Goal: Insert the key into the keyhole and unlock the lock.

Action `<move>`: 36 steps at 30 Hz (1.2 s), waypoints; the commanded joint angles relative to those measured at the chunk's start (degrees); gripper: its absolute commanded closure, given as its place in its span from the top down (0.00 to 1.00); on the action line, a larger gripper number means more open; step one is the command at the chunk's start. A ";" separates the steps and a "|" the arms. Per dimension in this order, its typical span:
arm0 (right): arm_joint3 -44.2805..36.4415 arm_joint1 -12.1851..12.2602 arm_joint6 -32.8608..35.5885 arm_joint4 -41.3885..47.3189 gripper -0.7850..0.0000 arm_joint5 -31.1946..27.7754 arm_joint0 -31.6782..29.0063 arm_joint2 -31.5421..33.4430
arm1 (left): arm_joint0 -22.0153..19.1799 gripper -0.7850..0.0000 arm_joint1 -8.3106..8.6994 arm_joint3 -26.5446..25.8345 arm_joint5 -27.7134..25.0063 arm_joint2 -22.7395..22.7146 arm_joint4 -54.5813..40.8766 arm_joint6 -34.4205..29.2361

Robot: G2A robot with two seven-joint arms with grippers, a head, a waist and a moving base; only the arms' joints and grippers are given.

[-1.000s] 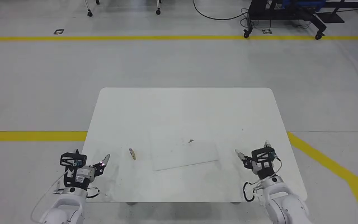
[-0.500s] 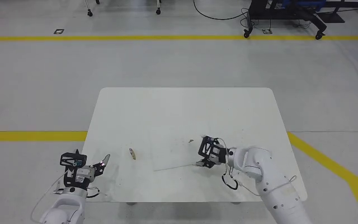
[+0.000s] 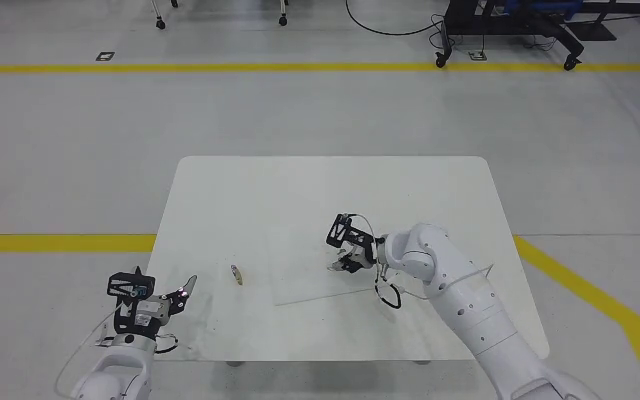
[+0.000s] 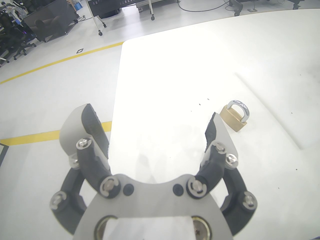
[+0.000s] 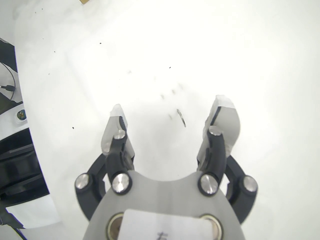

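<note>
One white, round-cornered table (image 3: 330, 185) bears both of the task's things. At its near left corner hangs the left gripper (image 4: 152, 123), its black-padded fingers spread wide and holding nothing. Just to the right of it lies the small brass padlock (image 4: 235, 118), a squat golden body with a silver shackle arching from one end. It rests on the bare tabletop just beside the left edge of a thin white rectangular sheet (image 3: 330, 280). Farther right, near the table's middle, the right gripper (image 5: 170, 106) points down at the surface, its pale fingers apart. Between them lies the thin silvery key (image 5: 181, 118), seen edge-on, nearer one finger, touching neither.
</note>
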 commanded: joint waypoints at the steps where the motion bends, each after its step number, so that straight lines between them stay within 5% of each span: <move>1: 1.13 -0.29 0.41 0.07 0.48 0.10 0.77 -0.92 | 0.00 1.00 0.00 0.00 0.00 0.00 0.00 0.00; 6: 3.33 -0.92 0.99 -0.65 0.34 0.87 2.34 -2.87 | 0.00 1.00 0.00 0.00 0.00 0.00 0.00 0.00; 10: 4.23 -1.21 1.04 -1.80 0.00 1.57 2.93 -3.91 | 0.00 1.00 0.00 0.00 0.00 0.00 0.00 0.00; 22: -6.30 1.71 -1.57 -2.76 0.00 1.01 -2.47 3.62 | 0.00 1.00 0.00 0.00 0.00 0.00 0.00 0.00; 29: -22.92 5.71 -12.61 4.87 0.00 -0.75 -18.95 20.71 | 0.00 1.00 0.00 0.00 0.00 0.00 0.00 0.00; 36: -26.48 6.87 -20.91 26.94 0.00 -1.54 -33.69 30.31 | 0.00 1.00 0.00 0.00 0.00 0.00 0.00 0.00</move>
